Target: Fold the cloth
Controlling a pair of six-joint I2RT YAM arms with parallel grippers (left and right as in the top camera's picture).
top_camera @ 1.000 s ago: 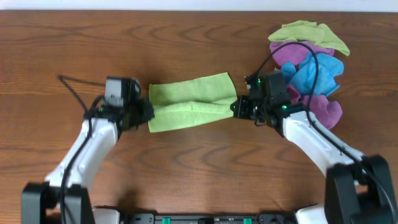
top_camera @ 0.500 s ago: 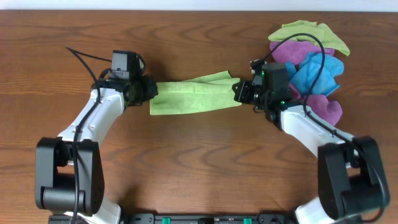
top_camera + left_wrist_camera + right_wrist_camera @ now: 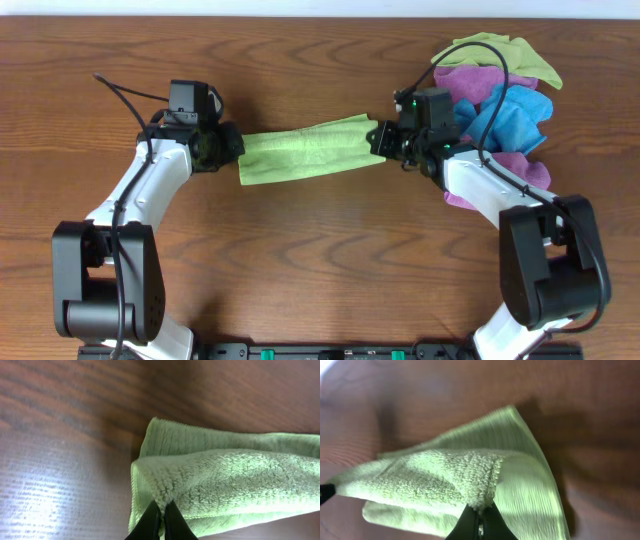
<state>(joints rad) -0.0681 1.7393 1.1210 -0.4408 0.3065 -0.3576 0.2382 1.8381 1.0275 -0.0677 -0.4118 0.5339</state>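
At the middle of the table [image 3: 300, 240], the green cloth [image 3: 305, 150] is held stretched, its left end pinched by the left gripper [image 3: 237, 152], its right end by the right gripper [image 3: 377, 141].

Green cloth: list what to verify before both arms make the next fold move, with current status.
1. Left gripper shut on the green cloth: ok, fabric is pinched between its fingertips.
2. Right gripper shut on the cloth: ok, same pinch at the opposite end.
3. Cloth spans between both grippers without a twist: ok in the overhead view.
4. Layers lined up: not ok, a lower layer sticks out beyond the pinched one in both wrist views.
5. Cloth apart from the pile of cloths: ok.
6. Cloth lifted off the table: only the pinched layer.
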